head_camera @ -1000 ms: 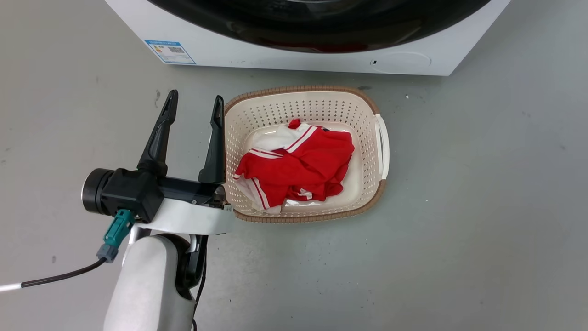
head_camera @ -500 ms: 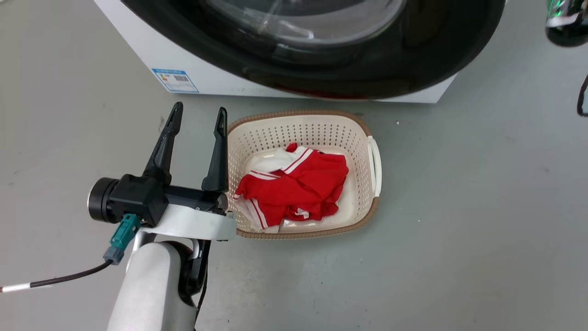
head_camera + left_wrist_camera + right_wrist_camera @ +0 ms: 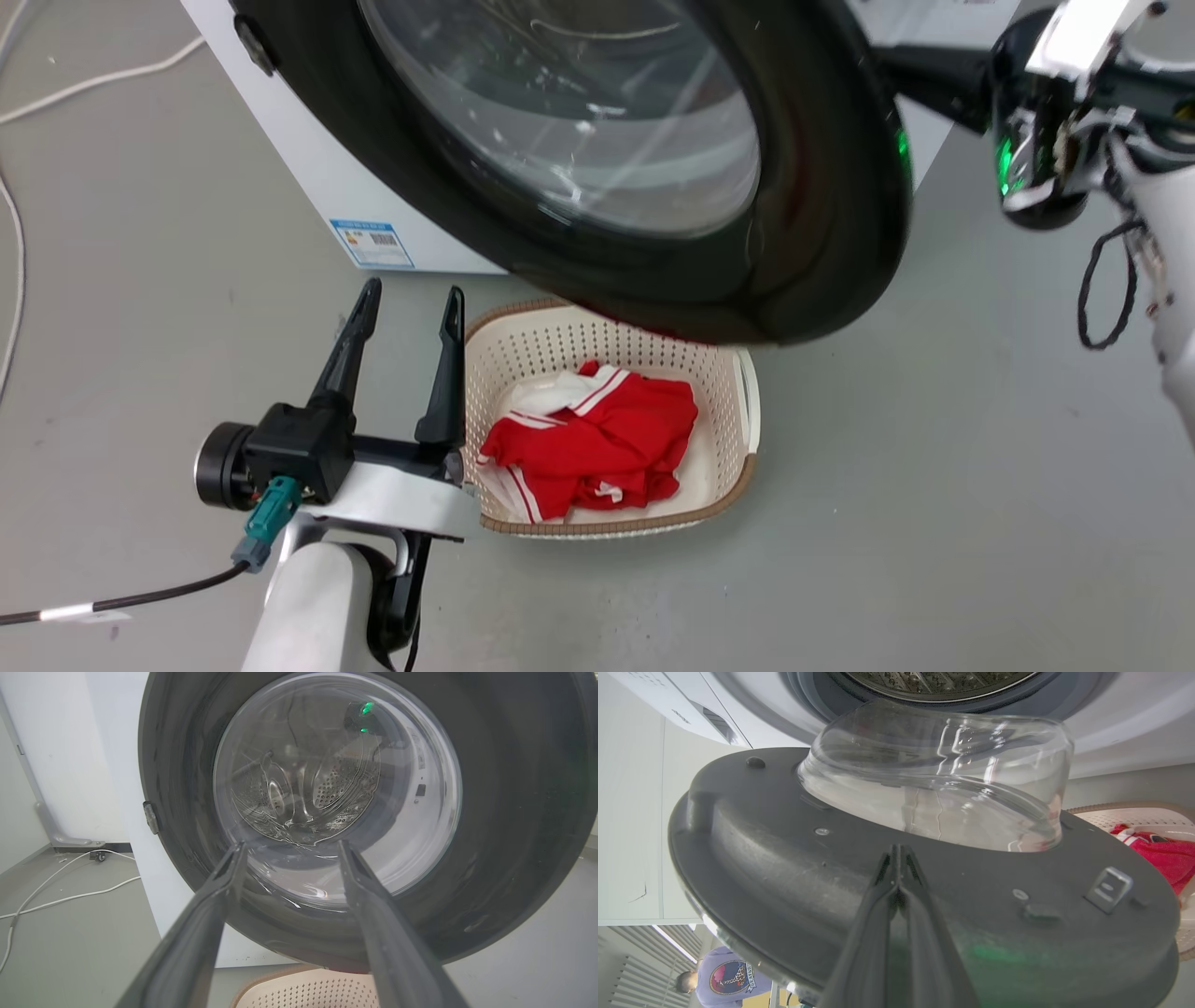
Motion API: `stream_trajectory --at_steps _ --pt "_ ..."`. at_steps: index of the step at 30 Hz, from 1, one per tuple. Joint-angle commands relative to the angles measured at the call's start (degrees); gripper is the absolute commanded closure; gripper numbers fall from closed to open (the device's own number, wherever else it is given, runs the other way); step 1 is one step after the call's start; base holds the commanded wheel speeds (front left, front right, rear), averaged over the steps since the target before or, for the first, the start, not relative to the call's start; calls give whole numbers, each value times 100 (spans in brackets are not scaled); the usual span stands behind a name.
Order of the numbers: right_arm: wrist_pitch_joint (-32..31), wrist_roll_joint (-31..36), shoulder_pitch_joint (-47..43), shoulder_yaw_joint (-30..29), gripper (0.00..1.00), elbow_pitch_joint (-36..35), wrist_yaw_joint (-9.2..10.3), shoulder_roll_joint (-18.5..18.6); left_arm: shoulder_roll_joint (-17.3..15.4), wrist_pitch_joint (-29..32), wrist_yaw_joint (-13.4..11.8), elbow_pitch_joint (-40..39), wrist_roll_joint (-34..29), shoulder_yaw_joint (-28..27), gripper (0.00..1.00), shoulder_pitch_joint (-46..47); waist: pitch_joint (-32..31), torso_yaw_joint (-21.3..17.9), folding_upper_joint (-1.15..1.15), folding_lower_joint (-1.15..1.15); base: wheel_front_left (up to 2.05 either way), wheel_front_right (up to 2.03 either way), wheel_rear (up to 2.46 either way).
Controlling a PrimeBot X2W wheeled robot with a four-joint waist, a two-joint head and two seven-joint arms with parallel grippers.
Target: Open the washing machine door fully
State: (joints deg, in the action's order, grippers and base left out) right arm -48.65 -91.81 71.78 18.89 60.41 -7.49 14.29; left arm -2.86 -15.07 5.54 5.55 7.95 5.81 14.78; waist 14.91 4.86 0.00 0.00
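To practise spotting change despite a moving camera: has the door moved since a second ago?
Yes. The door has swung out from the washer: its rim now overhangs the basket, which it cleared before.

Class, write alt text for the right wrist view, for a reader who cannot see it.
The right claw, shut, points at the grey inner face of the washing machine door, which stands open with its clear glass bowl bulging toward the washing machine. At the right edge sits a cream laundry basket holding a red garment.
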Motion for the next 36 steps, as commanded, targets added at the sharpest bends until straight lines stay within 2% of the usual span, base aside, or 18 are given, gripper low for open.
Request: stream_trajectory --at_steps 1,22,36 --pt "-85 -50 -238 38 100 -97 0 -103 -4 -15 12 43 -34 -3 0 -104 -195 4 0 0 0 0 0" --pt "-286 -358 -2017 176 100 -917 0 -854 -4 -15 66 347 -64 130 0 -637 -1158 94 0 0 0 0 0" --pt "-188 -488 -2577 442 100 -1380 0 -1115 -3 -15 57 415 -10 149 0 -764 -1349 107 0 0 0 0 0"
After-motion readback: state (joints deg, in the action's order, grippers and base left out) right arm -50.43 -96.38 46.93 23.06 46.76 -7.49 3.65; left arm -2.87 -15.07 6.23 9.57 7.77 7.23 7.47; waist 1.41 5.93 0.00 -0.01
